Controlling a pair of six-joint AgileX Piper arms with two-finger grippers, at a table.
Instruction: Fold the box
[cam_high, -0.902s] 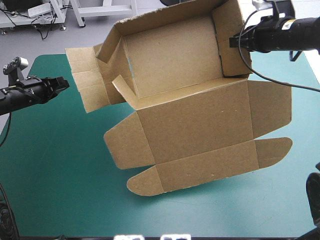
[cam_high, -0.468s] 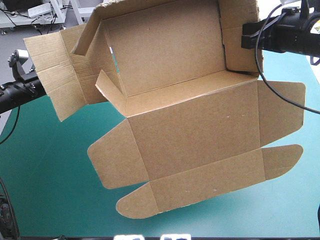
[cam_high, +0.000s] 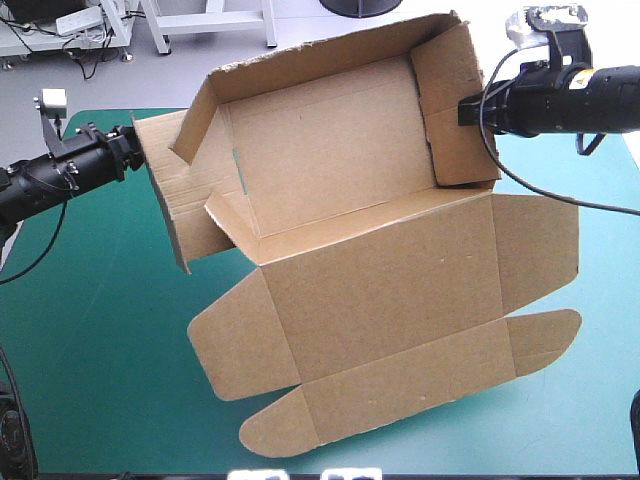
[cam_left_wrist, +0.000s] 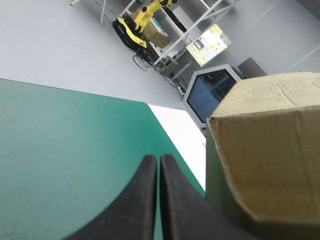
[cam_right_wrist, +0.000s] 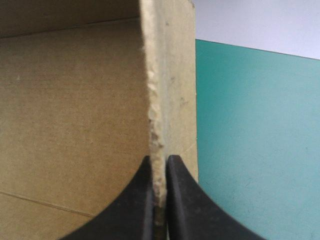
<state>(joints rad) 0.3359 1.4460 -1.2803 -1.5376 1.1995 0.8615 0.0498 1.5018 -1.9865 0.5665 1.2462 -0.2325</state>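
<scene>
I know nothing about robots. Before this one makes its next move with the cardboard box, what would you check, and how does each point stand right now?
1. Right gripper has a hold on the box: ok, its fingers pinch the edge of the right end wall.
2. Left gripper has a hold: not ok, it is shut on nothing, with the box beside it.
3. Left flap tucked in: not ok, it hangs splayed outward.
4. Lid free: ok, it lies open and unfolded toward the near edge.
5. Box resting on the teal-green cover: cannot tell.
</scene>
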